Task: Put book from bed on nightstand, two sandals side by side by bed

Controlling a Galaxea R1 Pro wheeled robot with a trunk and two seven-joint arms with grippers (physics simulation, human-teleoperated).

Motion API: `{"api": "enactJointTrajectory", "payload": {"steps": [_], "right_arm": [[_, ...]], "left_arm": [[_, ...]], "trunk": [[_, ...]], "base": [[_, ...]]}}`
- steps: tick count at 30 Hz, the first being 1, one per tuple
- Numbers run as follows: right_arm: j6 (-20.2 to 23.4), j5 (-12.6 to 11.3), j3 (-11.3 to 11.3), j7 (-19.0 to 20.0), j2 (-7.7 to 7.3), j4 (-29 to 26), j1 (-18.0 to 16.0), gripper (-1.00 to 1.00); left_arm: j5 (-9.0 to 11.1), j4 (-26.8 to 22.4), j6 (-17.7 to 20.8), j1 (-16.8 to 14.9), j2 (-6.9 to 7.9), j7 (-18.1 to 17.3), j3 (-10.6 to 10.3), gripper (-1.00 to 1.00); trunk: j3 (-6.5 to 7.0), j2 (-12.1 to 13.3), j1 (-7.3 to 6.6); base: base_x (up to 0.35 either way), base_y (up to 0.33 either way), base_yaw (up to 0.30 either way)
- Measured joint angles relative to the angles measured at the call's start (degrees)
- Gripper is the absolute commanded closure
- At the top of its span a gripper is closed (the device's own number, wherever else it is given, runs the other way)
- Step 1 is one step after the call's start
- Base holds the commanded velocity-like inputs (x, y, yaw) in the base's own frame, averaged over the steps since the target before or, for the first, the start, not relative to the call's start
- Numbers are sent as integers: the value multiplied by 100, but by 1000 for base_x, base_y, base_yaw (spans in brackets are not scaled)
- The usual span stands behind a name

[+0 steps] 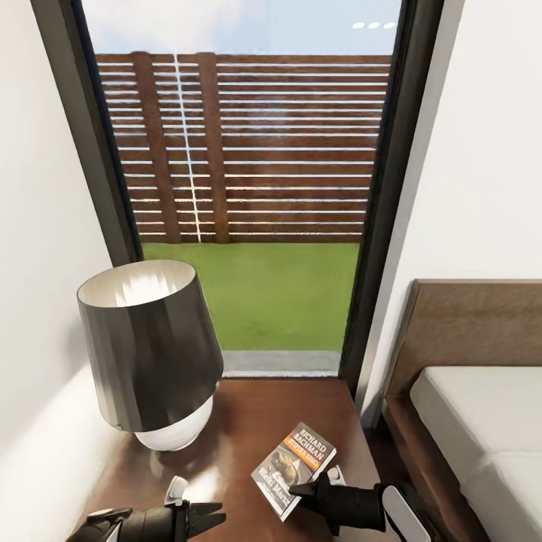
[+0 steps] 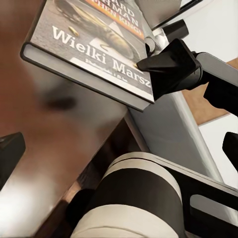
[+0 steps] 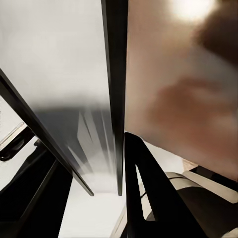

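The book (image 1: pixel 295 463), a thin paperback with an orange band and "RICHARD BACHMAN" on its cover, hangs tilted just above the dark-brown nightstand (image 1: pixel 248 406). My right gripper (image 1: pixel 307 491) is shut on its near corner. The left wrist view shows the book (image 2: pixel 94 44) lifted off the wood, shadow beneath it, one black right finger (image 2: pixel 168 64) pressing its cover. Edge on, its pages (image 3: pixel 84 139) run between my right fingers. My left gripper (image 1: pixel 214 516) hovers open over the nightstand's front left, holding nothing. The bed (image 1: pixel 482 421) lies to the right. The sandals are out of view.
A table lamp (image 1: pixel 147 354) with a dark shade and white base takes up the nightstand's left half. Behind stands a tall dark-framed window (image 1: pixel 248 188) showing a slatted fence and grass. A white wall (image 1: pixel 38 301) runs along the left, and the wooden headboard (image 1: pixel 474 331) rises at right.
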Motion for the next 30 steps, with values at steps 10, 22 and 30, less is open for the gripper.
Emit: {"api": "enactJointTrajectory", "payload": {"steps": [10,22,30], "right_arm": [[1,-16,0,59,-7,-12,-1,100],[2,-18,-1,104,-7,-33,-3,100],[-3,-1,8,839,-7,-57,-3,100]], "left_arm": [[0,0,-5,0,0,0,-3,-100],[0,0,-7,0,1,-4,-6,-100],[0,2,-7,0,1,-6,-5,-100]], "trunk": [[0,0,1],[0,0,1],[0,0,1]], "base": [[6,4,0],[0,0,0],[0,0,0]]}}
